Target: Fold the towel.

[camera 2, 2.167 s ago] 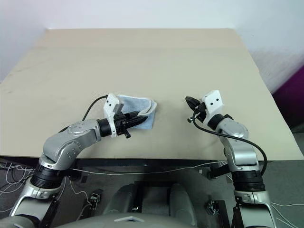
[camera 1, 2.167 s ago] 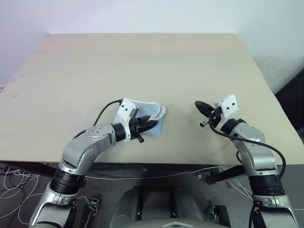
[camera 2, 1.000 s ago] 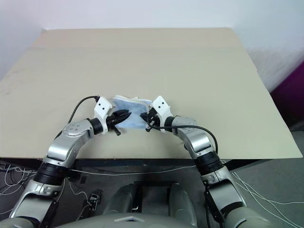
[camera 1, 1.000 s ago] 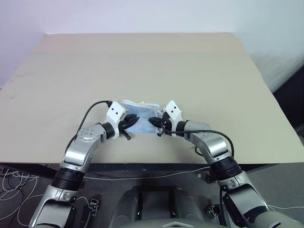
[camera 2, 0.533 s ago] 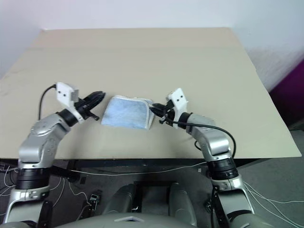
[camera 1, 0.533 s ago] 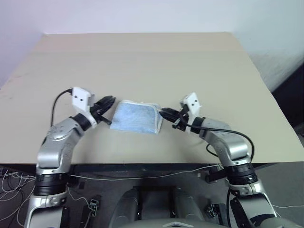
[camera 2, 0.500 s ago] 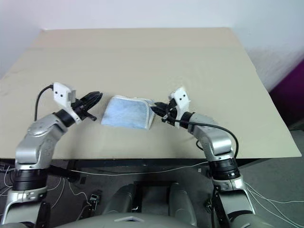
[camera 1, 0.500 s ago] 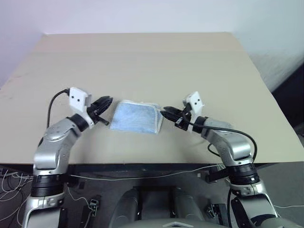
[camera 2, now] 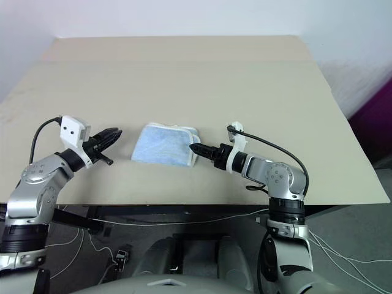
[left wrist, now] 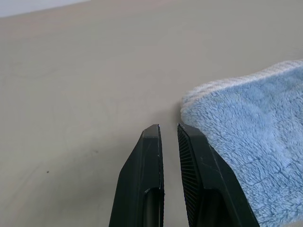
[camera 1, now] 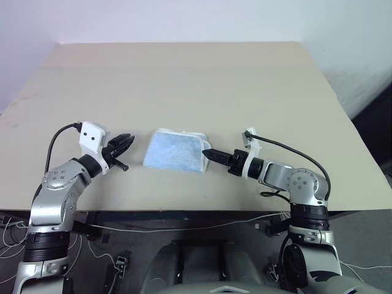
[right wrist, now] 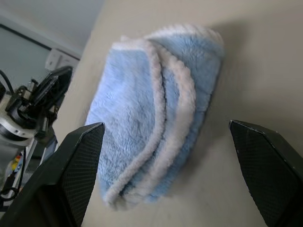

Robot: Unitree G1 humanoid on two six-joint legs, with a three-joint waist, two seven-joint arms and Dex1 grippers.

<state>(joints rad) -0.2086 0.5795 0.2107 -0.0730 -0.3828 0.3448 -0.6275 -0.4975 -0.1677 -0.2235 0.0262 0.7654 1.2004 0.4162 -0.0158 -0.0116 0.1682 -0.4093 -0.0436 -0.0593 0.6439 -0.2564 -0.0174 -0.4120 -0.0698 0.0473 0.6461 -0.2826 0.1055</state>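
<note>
The towel (camera 1: 174,150), light blue with a white hem, lies folded in a small stack on the beige table (camera 1: 184,73), near the front edge. My left gripper (camera 1: 126,144) hovers a short way to its left, pointing at it, fingers shut with nothing between them; the left wrist view has the towel (left wrist: 246,142) just beside the fingertips (left wrist: 152,135). My right gripper (camera 1: 207,152) points at the towel's right edge, close to it. In the right wrist view its fingers (right wrist: 83,156) stand wide apart and open, with the towel's layered hems (right wrist: 156,113) ahead of them.
The table's front edge (camera 1: 184,211) runs close below both arms. Bare tabletop stretches far behind the towel and out to both sides. Cables lie on the floor under the front edge.
Both grippers were at the towel a second ago. The left one has drawn away to the left, the right one has backed off to the right, rolled and opened. The towel lies released.
</note>
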